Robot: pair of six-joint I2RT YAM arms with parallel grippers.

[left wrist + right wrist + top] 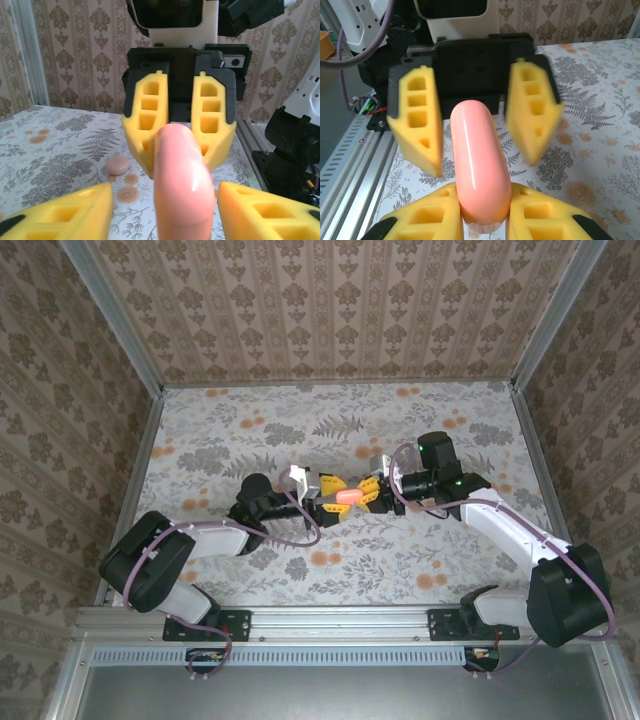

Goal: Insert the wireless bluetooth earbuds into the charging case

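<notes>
Charging case sits clamped in the right gripper; the left gripper flanks it, jaws open. I'd draw the left straight back without nudging it.

Nothing readable is showing anywhere: no text, label, brand, number or sign is appearing on the charging case, the floral tabletop or the wallpaper.

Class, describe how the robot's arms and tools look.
The left arm and right arm have black joints, pale grey links and a lilac cable each. The left tool and right tool have yellow wedge fingers with square cut-outs.
</notes>
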